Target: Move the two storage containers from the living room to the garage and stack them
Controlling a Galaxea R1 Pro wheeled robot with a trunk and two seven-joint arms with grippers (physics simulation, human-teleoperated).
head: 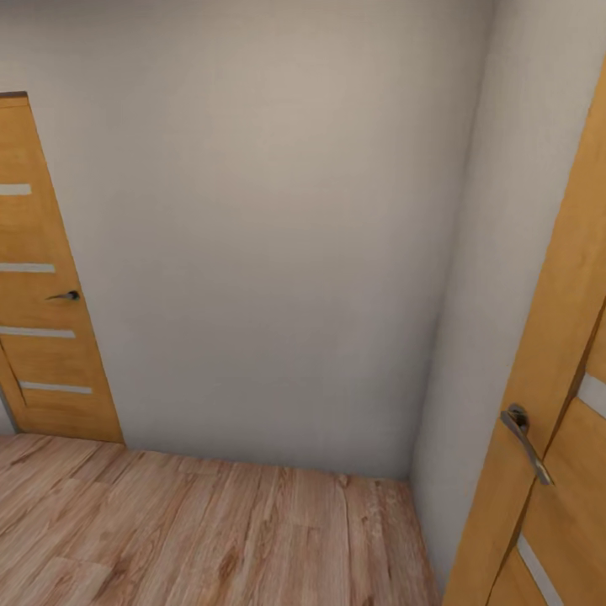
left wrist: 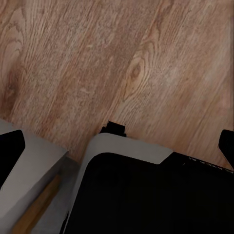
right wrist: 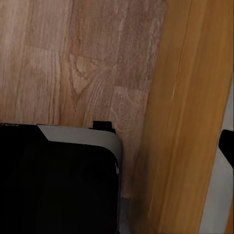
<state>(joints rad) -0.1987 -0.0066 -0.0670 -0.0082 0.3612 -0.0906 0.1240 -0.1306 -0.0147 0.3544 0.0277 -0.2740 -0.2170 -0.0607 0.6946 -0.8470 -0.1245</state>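
Observation:
The storage containers and the garage are out of view. I face a corner of pale grey wall [head: 269, 236] above light wood-plank flooring [head: 210, 539]. In the left wrist view my left gripper [left wrist: 117, 146] hangs open over the planks, one black fingertip [left wrist: 9, 151] at each side edge and nothing between them. In the right wrist view a black fingertip [right wrist: 227, 145] of my right gripper sits far out at the frame's edge, with nothing held. Both wrist views look down past my own dark base [left wrist: 146, 195] [right wrist: 58, 180].
A wooden door [head: 42, 295] with pale glass strips stands shut at the left. Another wooden door [head: 547, 404] with a metal lever handle [head: 526, 442] is very close on the right, and its panel [right wrist: 195, 122] runs right beside my base. The wall ahead is near.

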